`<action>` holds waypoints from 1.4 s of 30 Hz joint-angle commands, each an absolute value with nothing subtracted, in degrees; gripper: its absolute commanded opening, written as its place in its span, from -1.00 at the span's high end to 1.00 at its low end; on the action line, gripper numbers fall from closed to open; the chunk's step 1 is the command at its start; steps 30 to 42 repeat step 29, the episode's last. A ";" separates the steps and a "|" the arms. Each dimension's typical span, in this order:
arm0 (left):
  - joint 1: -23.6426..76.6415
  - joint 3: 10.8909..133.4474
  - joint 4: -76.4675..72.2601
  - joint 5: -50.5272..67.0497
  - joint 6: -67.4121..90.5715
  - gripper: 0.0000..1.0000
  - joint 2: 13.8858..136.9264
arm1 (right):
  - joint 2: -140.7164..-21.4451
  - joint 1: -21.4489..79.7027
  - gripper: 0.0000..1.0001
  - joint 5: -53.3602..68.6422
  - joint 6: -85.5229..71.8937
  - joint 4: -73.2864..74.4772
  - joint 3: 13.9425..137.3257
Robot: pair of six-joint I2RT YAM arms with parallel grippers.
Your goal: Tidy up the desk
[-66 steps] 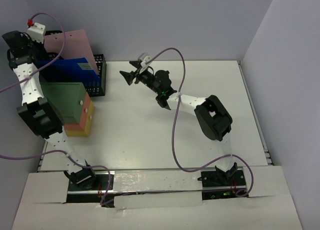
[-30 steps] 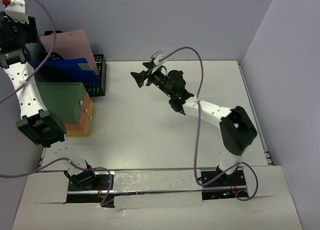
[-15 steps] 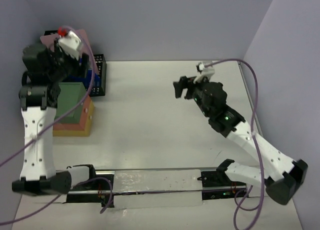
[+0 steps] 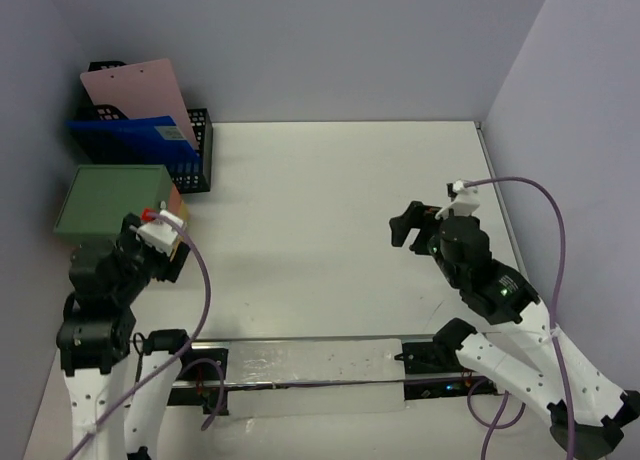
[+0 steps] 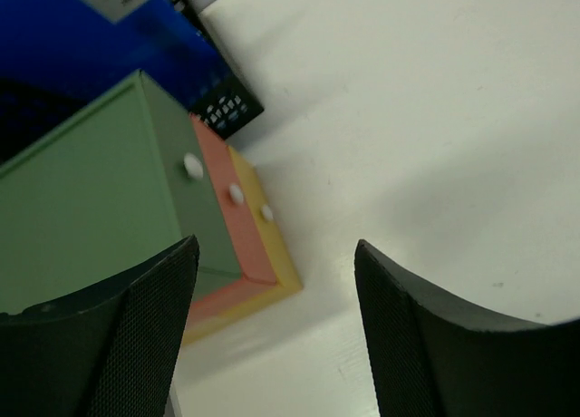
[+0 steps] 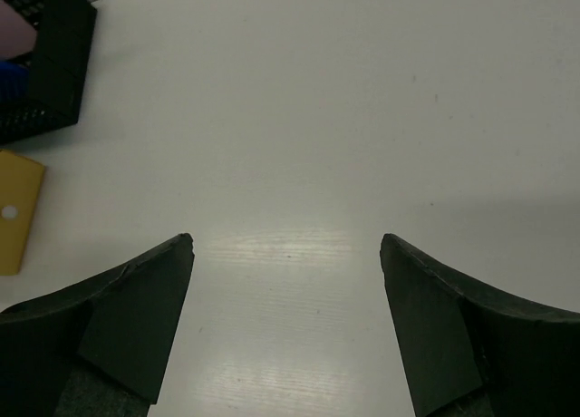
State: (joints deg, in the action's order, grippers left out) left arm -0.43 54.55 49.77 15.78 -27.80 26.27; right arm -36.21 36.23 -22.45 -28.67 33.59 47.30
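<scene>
White and matte, the large flat rectangular desk (image 4: 320,190) lies between pale lavender walls (image 4: 350,40) and is mostly bare. Its few items are gathered at the far-left corner, which reads as the storage side. There a black mesh file rack (image 4: 198,148) stands against the back wall, holding a blue folder (image 4: 120,140) and a pink board (image 4: 132,88) upright so they take up little surface. Just in front of it sits a stepped stack of small drawer boxes (image 5: 109,190), green on salmon on yellow. Their white knobs (image 5: 192,166) face the open desk, presumably so the drawers can be pulled. The left gripper (image 5: 274,247) hangs above the stack's near corner with its jaws spread and nothing between them. The right gripper (image 6: 285,242) hovers over bare desk on the right, likewise parted and empty. With both arms folded near their bases and no loose item visible, I judge the tidying essentially complete, though only the right arm is clear of the stored things.
</scene>
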 commanded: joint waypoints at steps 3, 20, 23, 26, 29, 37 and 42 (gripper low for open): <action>-0.44 40.65 45.15 3.37 -29.37 -0.55 11.49 | -37.56 36.04 -0.83 -32.15 -39.35 39.97 46.01; -0.50 25.13 35.98 1.15 -23.50 -0.56 3.98 | -36.15 36.06 -0.84 -31.05 -37.24 28.19 37.41; -1.83 24.68 35.67 1.39 -23.42 -0.57 3.43 | -36.28 36.12 -0.84 -30.25 -36.90 25.72 36.48; -3.89 24.51 35.32 0.60 -22.84 -0.57 3.42 | -37.10 36.04 -0.83 -29.99 -36.40 24.62 36.82; -4.58 24.43 35.24 0.26 -22.68 -0.58 3.07 | -37.49 36.08 -0.78 -30.10 -36.69 24.29 36.68; -4.58 24.43 35.24 0.26 -22.68 -0.58 3.07 | -37.49 36.08 -0.78 -30.10 -36.69 24.29 36.68; -4.58 24.43 35.24 0.26 -22.68 -0.58 3.07 | -37.49 36.08 -0.78 -30.10 -36.69 24.29 36.68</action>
